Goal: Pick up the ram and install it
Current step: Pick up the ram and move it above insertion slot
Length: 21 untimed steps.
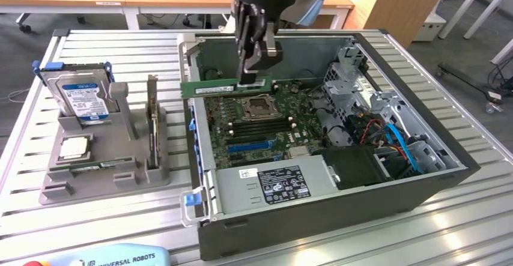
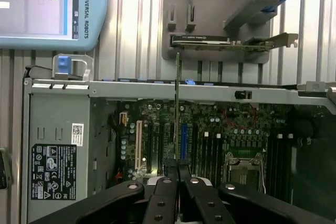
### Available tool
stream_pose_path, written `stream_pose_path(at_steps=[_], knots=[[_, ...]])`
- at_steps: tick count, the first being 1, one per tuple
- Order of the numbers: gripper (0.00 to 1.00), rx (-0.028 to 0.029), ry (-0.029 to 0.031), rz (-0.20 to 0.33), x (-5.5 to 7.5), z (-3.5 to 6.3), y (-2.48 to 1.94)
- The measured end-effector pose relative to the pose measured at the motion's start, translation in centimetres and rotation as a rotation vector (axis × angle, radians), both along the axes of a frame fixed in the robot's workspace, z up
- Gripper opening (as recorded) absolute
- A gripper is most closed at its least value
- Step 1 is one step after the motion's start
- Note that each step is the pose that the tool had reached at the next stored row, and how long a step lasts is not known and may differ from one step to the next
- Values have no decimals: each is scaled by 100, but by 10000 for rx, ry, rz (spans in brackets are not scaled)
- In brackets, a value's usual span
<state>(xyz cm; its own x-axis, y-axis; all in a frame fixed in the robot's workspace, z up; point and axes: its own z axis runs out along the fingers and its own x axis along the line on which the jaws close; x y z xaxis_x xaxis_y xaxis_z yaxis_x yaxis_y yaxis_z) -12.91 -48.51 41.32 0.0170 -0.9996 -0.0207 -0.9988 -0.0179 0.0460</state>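
Observation:
The ram point(image 1: 215, 87) is a narrow green stick with a white label, held level above the motherboard point(image 1: 256, 122) inside the open computer case point(image 1: 321, 218). My gripper point(image 1: 251, 81) comes down from above and is shut on the stick's end toward the exterior view's right; the other end juts toward the case's left wall. In the wrist view the ram point(image 2: 177, 103) shows edge-on as a thin green line running out from between my fingertips point(image 2: 169, 174), over the motherboard point(image 2: 220, 129). Black memory slots point(image 1: 258, 126) lie below, beside the processor socket point(image 1: 258, 105).
A grey holder point(image 1: 104, 170) on the slatted table point(image 1: 449, 218), at the exterior view's left, carries a silver hard drive point(image 1: 80, 98), a dark expansion card point(image 1: 152, 122) and a chip point(image 1: 74, 148). A teach pendant point(image 1: 112, 257) lies at the front edge. The power supply point(image 1: 273, 185) fills the case's near corner.

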Motion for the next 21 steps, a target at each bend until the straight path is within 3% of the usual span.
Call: stream_pose_path(at_steps=[21], knots=[[12,0,0,7,625,-1,0]])
